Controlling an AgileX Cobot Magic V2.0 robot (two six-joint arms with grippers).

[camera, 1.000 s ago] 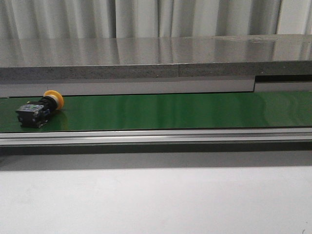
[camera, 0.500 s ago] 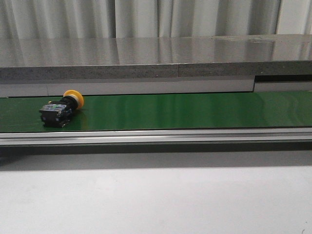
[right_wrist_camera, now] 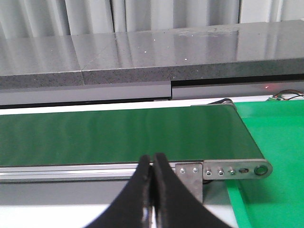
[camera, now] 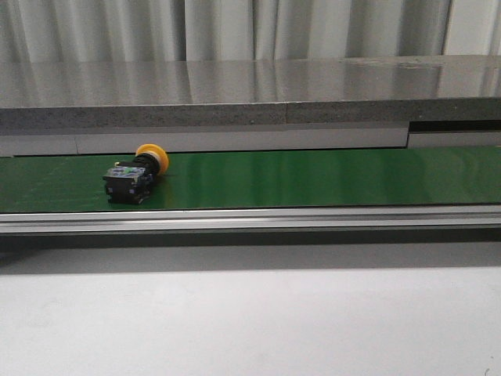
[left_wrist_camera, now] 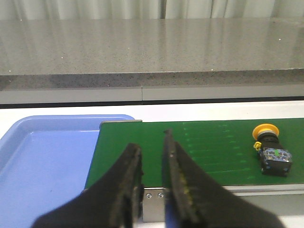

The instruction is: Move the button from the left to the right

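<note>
The button (camera: 135,175) lies on its side on the green conveyor belt (camera: 329,178), left of the middle, its yellow-orange cap towards the back. The left wrist view shows the button (left_wrist_camera: 271,152) well off to the side of my left gripper (left_wrist_camera: 151,142). That gripper is open by a narrow gap with nothing in it, and hovers in front of the belt's (left_wrist_camera: 209,147) end. My right gripper (right_wrist_camera: 153,157) is shut and empty in front of the belt's (right_wrist_camera: 118,133) other end. Neither gripper appears in the front view.
A blue tray (left_wrist_camera: 42,161) sits past the belt's left end. A green bin surface (right_wrist_camera: 278,142) lies past its right end. A grey stone ledge (camera: 235,102) runs behind the belt, and an aluminium rail (camera: 250,219) along its front.
The button has travelled to the right along the belt, from the far left edge to left of the middle, keeping its pose.
</note>
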